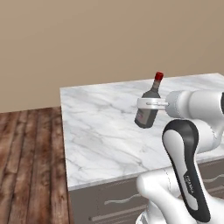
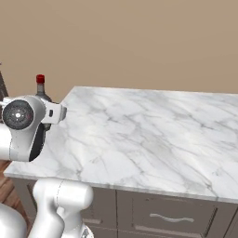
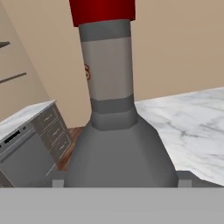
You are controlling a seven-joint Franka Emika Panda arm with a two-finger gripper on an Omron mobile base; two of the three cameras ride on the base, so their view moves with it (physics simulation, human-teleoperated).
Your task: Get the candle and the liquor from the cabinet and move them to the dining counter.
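Note:
My gripper [image 1: 148, 104] is shut on the liquor [image 1: 145, 117], a dark squarish bottle with a red cap and greyish label. The bottle hangs tilted above the left part of the dining counter [image 1: 100, 131], clear of its white marble top. From the right base view, the red cap and neck of the liquor [image 2: 41, 88] stick up behind my hand, beside the dining counter [image 2: 139, 135]. In the hand view the liquor [image 3: 113, 144] looms close, and the gripper [image 3: 118, 183] clasps its shoulders. The candle and the cabinet are out of view.
Wooden floor [image 1: 26, 153] lies left of the counter, with a beige wall behind. Dark drawers with silver handles [image 2: 167, 216] run under the marble top. Another counter with drawers and a grey appliance [image 3: 30, 144] stands far off in the hand view.

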